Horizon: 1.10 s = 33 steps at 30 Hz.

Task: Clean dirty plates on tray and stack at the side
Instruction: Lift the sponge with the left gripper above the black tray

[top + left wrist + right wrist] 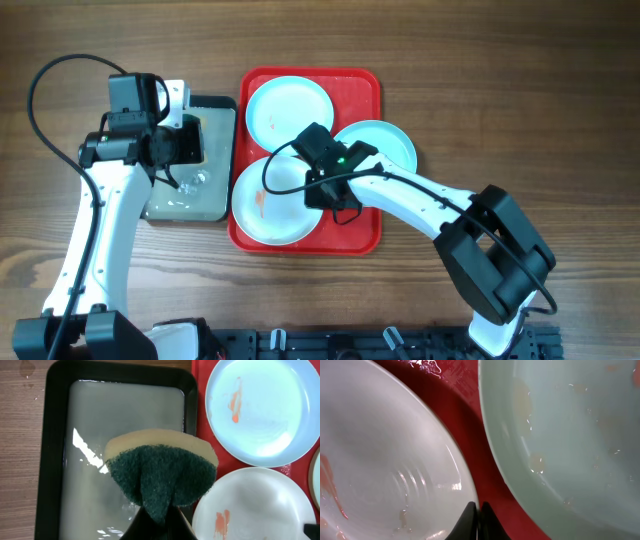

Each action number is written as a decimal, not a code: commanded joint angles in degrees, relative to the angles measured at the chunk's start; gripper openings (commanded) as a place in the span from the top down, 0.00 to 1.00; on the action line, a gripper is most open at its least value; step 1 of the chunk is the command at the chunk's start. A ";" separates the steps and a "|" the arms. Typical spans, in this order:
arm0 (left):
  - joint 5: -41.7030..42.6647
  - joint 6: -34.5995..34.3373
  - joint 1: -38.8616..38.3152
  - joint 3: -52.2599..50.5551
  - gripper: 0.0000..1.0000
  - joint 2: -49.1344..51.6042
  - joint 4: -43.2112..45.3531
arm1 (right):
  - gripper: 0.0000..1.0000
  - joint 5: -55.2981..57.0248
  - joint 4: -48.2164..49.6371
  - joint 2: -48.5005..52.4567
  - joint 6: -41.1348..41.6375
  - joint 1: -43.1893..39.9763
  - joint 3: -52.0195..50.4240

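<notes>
Three plates lie on the red tray: a pale one at the back, a white one at the front left with a red smear, and an aqua one overhanging the right rim. My right gripper is shut on the right rim of the white plate, next to the aqua plate. Over the grey tray, my left gripper is shut on a green and yellow sponge. In the left wrist view two plates carry red smears.
A dark grey metal tray holding shallow water sits directly left of the red tray, almost touching it. Bare wooden table surrounds both trays. The right arm reaches in from the front right across the red tray's lower right corner.
</notes>
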 commanded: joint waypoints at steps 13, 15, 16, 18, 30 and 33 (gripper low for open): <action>-3.28 -1.42 0.11 -0.35 0.96 5.70 0.28 | 0.95 1.42 0.37 1.03 1.11 0.20 -0.52; -3.89 -1.42 0.11 -0.35 0.96 5.88 0.48 | 0.96 1.42 0.37 1.03 1.11 0.20 -0.52; -3.98 -1.42 0.11 -0.35 0.96 5.90 0.61 | 0.96 1.42 0.39 1.03 1.16 0.20 -0.52; -3.98 -1.42 0.11 -0.35 0.96 5.90 0.70 | 0.96 1.42 0.39 1.03 1.14 0.20 -0.52; -6.05 -2.97 0.09 -0.35 0.96 5.90 3.48 | 0.96 1.42 0.87 1.03 1.14 0.20 -0.52; -5.16 -3.34 0.09 -0.35 0.96 5.90 3.43 | 0.96 1.42 0.90 1.03 1.16 0.20 -0.52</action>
